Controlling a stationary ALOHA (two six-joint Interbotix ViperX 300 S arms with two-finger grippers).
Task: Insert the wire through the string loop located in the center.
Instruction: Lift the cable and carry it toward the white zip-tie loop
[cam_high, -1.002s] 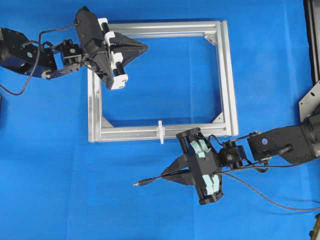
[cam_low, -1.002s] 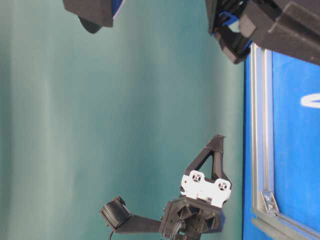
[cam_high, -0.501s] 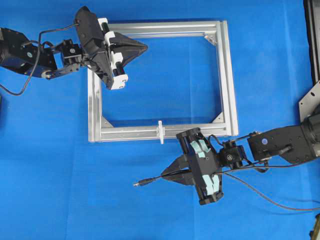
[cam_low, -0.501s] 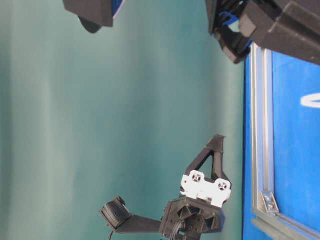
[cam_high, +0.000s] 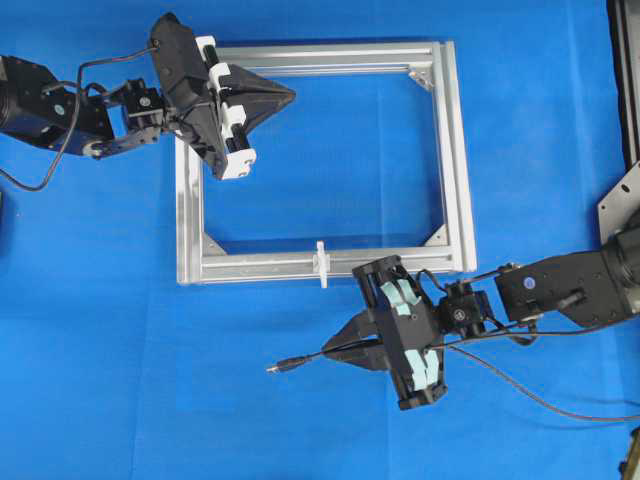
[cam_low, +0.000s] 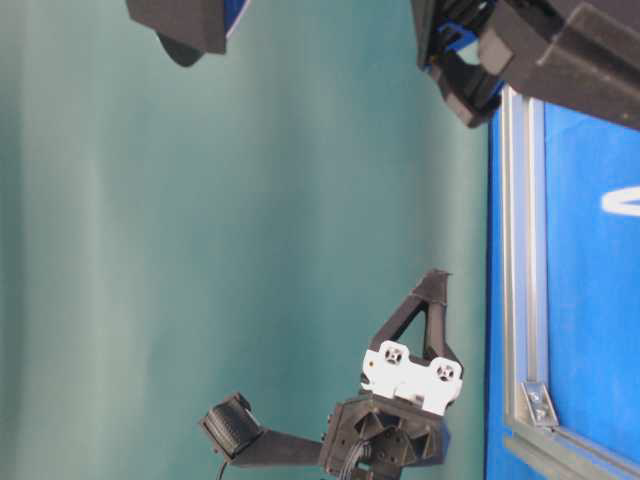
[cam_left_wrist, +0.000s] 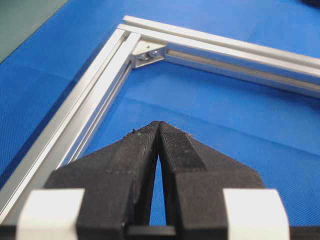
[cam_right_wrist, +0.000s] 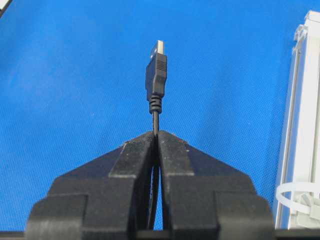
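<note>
Protruding from the pinched right claw (cam_right_wrist: 158, 134): the wire (cam_right_wrist: 156, 75).

One wire (cam_high: 300, 361) is in view, ending in one plug (cam_right_wrist: 156, 72) with a metallic tip. One string loop (cam_high: 321, 263) stands on one silver frame (cam_high: 452, 150), which is built of four bars. Three corner brackets show inside the frame in the overhead view; the fourth corner is hidden by an arm. Two grippers are present, the left gripper (cam_high: 288, 95) and the right gripper (cam_high: 326, 352). One blue surface (cam_high: 120, 380) carries it all.
</note>
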